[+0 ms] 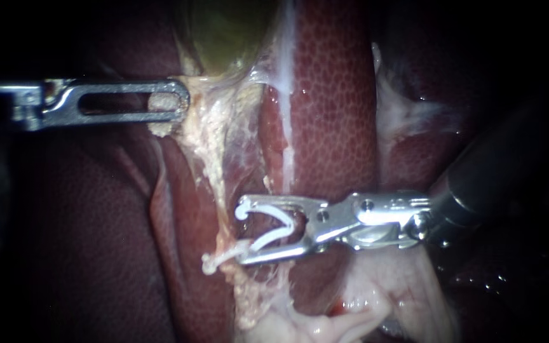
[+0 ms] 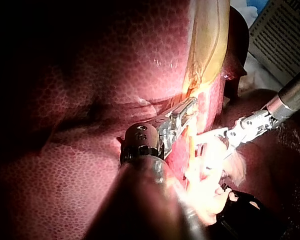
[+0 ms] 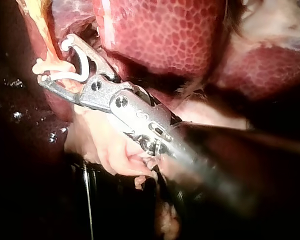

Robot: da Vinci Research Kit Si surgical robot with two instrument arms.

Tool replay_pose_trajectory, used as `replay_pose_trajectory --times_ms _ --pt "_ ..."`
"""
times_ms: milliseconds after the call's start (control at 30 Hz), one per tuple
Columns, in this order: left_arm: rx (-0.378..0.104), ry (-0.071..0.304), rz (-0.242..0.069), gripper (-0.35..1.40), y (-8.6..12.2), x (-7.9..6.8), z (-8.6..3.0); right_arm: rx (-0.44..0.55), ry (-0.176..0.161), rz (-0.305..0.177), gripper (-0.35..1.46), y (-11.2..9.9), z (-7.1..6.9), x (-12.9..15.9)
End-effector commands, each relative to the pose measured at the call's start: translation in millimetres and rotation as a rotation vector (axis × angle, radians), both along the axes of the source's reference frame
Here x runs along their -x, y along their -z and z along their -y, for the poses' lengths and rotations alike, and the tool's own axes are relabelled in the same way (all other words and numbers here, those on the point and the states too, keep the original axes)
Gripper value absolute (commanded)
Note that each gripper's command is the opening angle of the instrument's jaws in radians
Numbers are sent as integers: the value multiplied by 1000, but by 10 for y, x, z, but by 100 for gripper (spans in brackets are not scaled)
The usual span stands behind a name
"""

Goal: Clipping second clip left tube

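In the endoscope view the dark shaft of the right instrument (image 1: 244, 232) is nearest, coming in from the right. Its jaws stand wide apart and hold an open white clip (image 1: 269, 239) between them, one leg against each jaw. The left tube (image 1: 218, 181), a pale strand, runs down from the gallbladder (image 1: 230, 32) and passes just at the mouth of the clip. If it lies already between the legs, I cannot tell. A white piece (image 1: 214, 260) reaches past the lower jaw across the tube. It is not clear whether this belongs to the same clip. Well apart, the left instrument (image 1: 179, 101) comes in from the left, and its windowed jaws are closed on pale tissue (image 1: 163, 124) just under the gallbladder. The liver (image 1: 332, 108) lies behind, dark red.

In the left wrist view the left instrument (image 2: 187, 107) has its jaws together on the pale tissue beside the yellow gallbladder (image 2: 210, 35), over the liver (image 2: 90, 75). The right instrument (image 2: 225, 135) points toward it from the side; its tip is lost in bright glare.

In the right wrist view the right instrument (image 3: 56, 61) carries the clip (image 3: 82, 62) open in its spread jaws, and the tube (image 3: 45, 25) runs down to the mouth of the clip. The liver (image 3: 160, 35) lies beyond the jaws.
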State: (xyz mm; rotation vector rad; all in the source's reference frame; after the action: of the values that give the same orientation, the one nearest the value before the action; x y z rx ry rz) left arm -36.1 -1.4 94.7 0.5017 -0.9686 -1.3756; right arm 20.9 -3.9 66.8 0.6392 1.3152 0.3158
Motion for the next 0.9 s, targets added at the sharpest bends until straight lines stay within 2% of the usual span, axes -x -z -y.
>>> replay_pose_trajectory --times_ms 33,267,667,900 --pt "1 2 1 -35 1 0 0 -4 -2 2 60 -2 1 -2" --pt "2 5 -1 -35 3 1 2 -30 12 -3 60 -9 9 -13" --pt "2 6 -1 -35 2 1 2 -77 60 -41 60 9 23 -33" --pt "2 6 -2 -35 2 2 2 -93 56 -46 60 6 22 -41"
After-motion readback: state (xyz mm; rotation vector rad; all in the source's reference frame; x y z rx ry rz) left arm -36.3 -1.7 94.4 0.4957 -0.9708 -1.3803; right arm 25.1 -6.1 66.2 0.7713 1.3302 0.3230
